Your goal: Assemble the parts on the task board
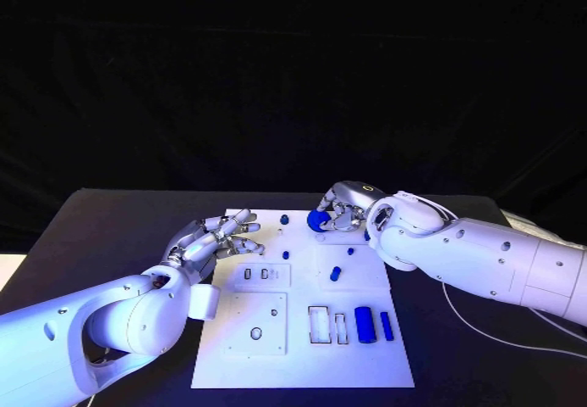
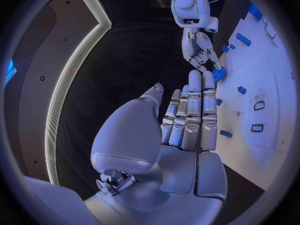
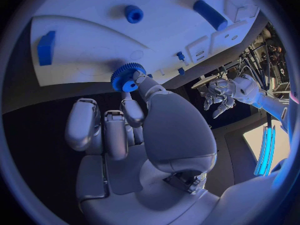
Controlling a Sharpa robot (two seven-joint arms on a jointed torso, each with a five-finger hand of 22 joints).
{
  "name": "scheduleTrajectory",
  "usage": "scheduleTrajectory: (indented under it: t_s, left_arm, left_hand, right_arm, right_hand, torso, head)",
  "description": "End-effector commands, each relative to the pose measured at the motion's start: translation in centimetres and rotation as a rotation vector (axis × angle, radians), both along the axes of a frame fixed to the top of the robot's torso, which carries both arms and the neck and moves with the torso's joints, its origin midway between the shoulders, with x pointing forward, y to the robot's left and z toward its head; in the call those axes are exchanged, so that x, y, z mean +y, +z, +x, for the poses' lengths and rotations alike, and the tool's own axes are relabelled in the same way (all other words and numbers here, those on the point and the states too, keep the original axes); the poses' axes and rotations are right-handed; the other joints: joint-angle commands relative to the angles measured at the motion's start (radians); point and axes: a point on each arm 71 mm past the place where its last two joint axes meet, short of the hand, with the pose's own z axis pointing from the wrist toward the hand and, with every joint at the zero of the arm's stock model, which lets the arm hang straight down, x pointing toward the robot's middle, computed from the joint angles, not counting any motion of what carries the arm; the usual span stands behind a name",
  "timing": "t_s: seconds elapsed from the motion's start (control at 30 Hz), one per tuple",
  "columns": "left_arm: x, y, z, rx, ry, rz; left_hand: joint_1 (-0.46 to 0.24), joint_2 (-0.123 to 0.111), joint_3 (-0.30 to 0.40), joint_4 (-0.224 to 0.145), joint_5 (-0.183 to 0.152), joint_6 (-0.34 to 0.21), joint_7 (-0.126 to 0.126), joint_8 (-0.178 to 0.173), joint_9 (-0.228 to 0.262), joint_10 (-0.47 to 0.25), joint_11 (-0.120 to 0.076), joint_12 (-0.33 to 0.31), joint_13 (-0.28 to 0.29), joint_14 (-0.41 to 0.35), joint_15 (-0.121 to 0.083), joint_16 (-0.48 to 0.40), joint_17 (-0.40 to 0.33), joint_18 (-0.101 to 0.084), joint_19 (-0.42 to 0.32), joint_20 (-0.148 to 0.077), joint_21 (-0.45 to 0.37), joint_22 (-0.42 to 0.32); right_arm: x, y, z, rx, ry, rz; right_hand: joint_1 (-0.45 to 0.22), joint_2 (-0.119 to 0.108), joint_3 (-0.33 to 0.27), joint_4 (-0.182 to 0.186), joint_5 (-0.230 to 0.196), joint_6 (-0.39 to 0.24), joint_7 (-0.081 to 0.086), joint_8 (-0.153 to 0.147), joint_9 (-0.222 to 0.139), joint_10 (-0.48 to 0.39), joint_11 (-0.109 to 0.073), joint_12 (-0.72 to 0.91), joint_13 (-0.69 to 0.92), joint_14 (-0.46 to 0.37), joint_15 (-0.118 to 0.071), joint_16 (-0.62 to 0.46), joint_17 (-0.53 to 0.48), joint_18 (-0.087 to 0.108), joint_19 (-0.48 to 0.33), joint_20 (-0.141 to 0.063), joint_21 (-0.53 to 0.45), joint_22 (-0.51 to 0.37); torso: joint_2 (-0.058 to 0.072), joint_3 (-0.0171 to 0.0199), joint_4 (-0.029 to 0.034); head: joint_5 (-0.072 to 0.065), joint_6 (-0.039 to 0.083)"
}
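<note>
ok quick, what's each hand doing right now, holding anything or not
Left hand: open, holding nothing, at the task board's left edge.
Right hand: pinches a blue gear.

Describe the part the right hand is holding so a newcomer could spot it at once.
Start at the white task board in the middle of the black table and go to its far edge, where the right hand reaches in. Between its fingertips is a round blue gear; its toothed rim sets it apart from the smooth blue pieces nearby.

The hands (image 3: 125,130) look like smooth, glossy silver metal. The arms (image 1: 489,254) are shiny white plastic. The board (image 1: 306,356) is matt white; the toothed gear (image 3: 127,77) looks plastic.
</note>
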Motion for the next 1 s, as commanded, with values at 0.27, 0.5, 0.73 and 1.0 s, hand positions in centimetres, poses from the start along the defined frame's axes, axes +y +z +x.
scheduleTrajectory:
  t_s: [0.27, 0.5, 0.73, 1.0]
  left_arm:
    - [-0.3, 0.1, 0.0, -0.008, -0.021, -0.015]
    - [-0.4, 0.1, 0.0, -0.007, -0.024, -0.017]
    - [-0.5, 0.1, 0.0, -0.007, -0.024, -0.017]
    - [-0.6, 0.1, 0.0, -0.006, -0.028, -0.018]
  left_hand:
    - [-0.008, 0.001, 0.006, -0.001, 0.004, 0.0, 0.001, -0.003, 0.001, -0.003, 0.0, 0.002, 0.0, -0.005, 0.001, 0.003, 0.001, 0.008, -0.004, 0.0, 0.005, 0.001]
    - [-0.008, 0.001, 0.006, -0.001, 0.004, 0.0, 0.001, -0.003, 0.001, -0.003, 0.0, 0.002, 0.0, -0.005, 0.001, 0.003, 0.001, 0.008, -0.004, 0.0, 0.005, 0.001]
    - [-0.008, 0.001, 0.006, -0.001, 0.004, 0.0, 0.001, -0.003, 0.001, -0.003, 0.0, 0.002, 0.0, -0.005, 0.001, 0.003, 0.001, 0.008, -0.004, 0.0, 0.005, 0.001]
    - [-0.007, 0.001, 0.007, -0.003, 0.004, 0.001, 0.0, -0.002, 0.002, -0.002, 0.0, 0.003, 0.0, -0.007, 0.001, 0.006, 0.003, 0.009, -0.005, 0.0, 0.005, 0.002]
  right_arm:
    - [4.7, 0.4, -0.4, -0.045, 0.07, 0.006]
    - [6.9, -0.4, -0.2, -0.024, 0.091, -0.022]
    - [8.0, -1.0, -0.3, -0.01, 0.104, -0.034]
    - [8.2, -1.4, -0.2, 0.004, 0.094, -0.06]
  right_hand:
    - [-0.033, 0.0, 0.021, 0.025, 0.011, 0.05, -0.022, 0.023, 0.098, 0.002, 0.004, -0.014, -0.003, 0.068, -0.005, 0.003, 0.047, -0.018, 0.0, -0.006, 0.003, 0.001]
    - [-0.042, -0.005, 0.022, 0.029, 0.009, 0.044, -0.02, 0.017, 0.098, -0.004, 0.006, -0.025, -0.012, 0.068, -0.003, 0.002, 0.045, -0.018, 0.0, -0.005, 0.003, 0.001]
    - [-0.047, -0.008, 0.024, 0.031, 0.007, 0.037, -0.017, 0.01, 0.097, -0.01, 0.008, -0.035, -0.018, 0.067, -0.001, 0.002, 0.044, -0.017, -0.001, -0.004, 0.002, -0.001]
    - [-0.067, -0.028, 0.023, 0.039, -0.012, -0.007, 0.002, -0.024, 0.088, -0.055, 0.024, -0.107, -0.077, 0.069, 0.011, 0.009, 0.061, -0.018, -0.004, 0.005, 0.0, -0.002]
  torso:
    - [0.001, -0.002, 0.0021]
    - [0.001, -0.0012, 0.0014]
    - [0.001, 0.0002, -0.0015]
    - [0.001, 0.0011, -0.0023]
  head:
    - [0.004, 0.0]
    - [0.009, -0.002]
    - [0.011, -0.003]
    - [0.012, -0.006]
